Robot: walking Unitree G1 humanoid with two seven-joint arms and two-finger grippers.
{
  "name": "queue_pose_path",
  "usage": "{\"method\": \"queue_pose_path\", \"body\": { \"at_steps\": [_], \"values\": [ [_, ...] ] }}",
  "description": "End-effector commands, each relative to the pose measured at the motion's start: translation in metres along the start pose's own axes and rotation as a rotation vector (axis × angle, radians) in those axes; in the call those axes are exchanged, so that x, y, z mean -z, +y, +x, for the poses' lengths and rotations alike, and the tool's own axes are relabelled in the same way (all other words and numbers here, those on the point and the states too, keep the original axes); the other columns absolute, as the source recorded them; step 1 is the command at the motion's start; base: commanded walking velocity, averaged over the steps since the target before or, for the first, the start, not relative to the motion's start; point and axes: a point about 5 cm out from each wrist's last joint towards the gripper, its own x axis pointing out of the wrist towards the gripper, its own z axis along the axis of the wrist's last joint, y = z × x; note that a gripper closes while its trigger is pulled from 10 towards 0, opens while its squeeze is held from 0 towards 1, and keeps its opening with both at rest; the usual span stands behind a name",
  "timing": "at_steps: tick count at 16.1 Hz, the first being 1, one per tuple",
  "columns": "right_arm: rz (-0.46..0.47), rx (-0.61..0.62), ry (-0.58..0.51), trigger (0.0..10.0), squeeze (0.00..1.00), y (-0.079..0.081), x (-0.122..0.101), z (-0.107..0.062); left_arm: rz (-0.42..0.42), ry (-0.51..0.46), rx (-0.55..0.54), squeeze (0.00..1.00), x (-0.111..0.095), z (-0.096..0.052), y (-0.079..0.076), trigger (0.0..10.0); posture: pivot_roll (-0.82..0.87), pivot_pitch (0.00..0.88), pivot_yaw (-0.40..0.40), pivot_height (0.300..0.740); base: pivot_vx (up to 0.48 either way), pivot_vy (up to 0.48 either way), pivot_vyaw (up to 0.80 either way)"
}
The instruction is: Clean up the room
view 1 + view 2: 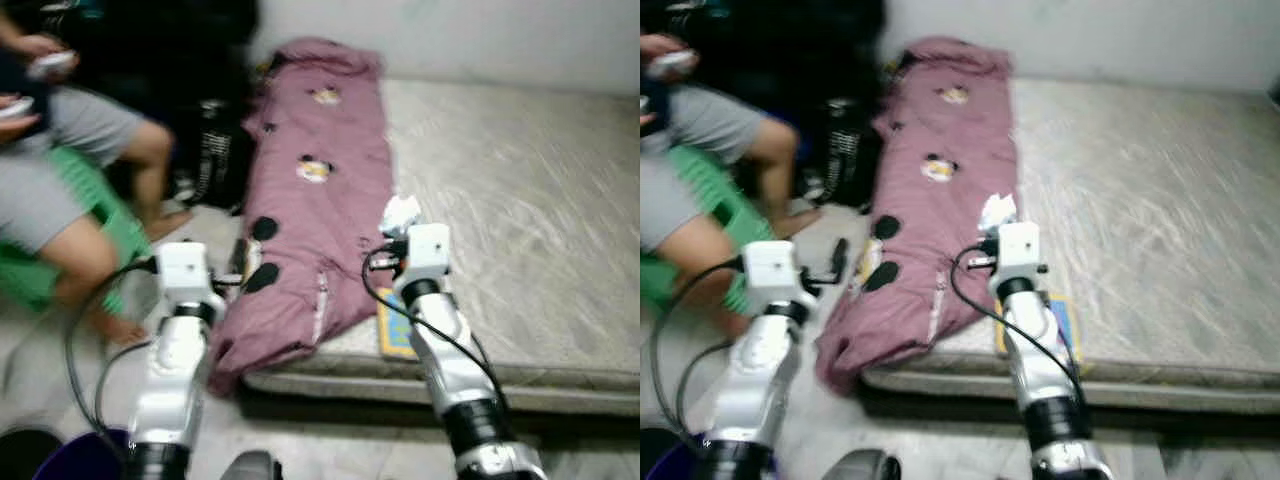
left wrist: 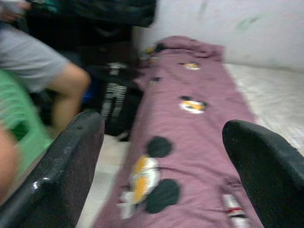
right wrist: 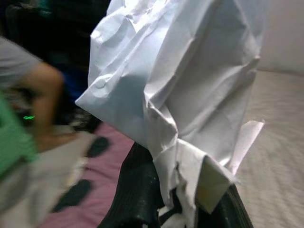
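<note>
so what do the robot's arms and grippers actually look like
Both arms are silver, jointed tubes with black bands and a white boxy block at each wrist. Loose black cables loop beside each arm. The left gripper has two long, glossy black fingers with rounded tips; the right gripper has black fingers too.

A crumpled sheet of white paper (image 3: 190, 90) is pinched at its lower end between the right gripper's (image 3: 180, 199) black fingers, its creased bulk standing up above them. In the head views the paper sits over the mauve cartoon-print blanket's edge on the mattress.
</note>
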Motion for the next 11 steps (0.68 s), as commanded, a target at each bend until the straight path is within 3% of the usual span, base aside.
{"method": "queue_pose_path", "body": {
  "at_steps": [1,4,11],
  "values": [
    [-0.010,0.007,0.001,10.0,0.00,-0.0033,-0.0010,0.0007,-0.004,-0.009,0.014,0.00,-0.0010,0.0004,-0.0051,10.0,0.08,0.000,-0.011,0.740,0.000,0.000,0.80],
    [-0.011,0.008,0.000,10.0,0.00,-0.0040,-0.0019,0.0025,0.010,-0.026,0.041,0.00,-0.0031,0.0025,-0.0108,10.0,0.08,0.000,-0.010,0.740,0.000,0.000,0.80],
    [-0.013,-0.011,-0.007,10.0,0.00,-0.0026,-0.0042,0.0042,0.005,-0.013,0.012,0.00,-0.0007,0.0030,-0.0074,10.0,0.08,0.000,-0.017,0.740,0.000,0.000,0.80]
  ]
}}
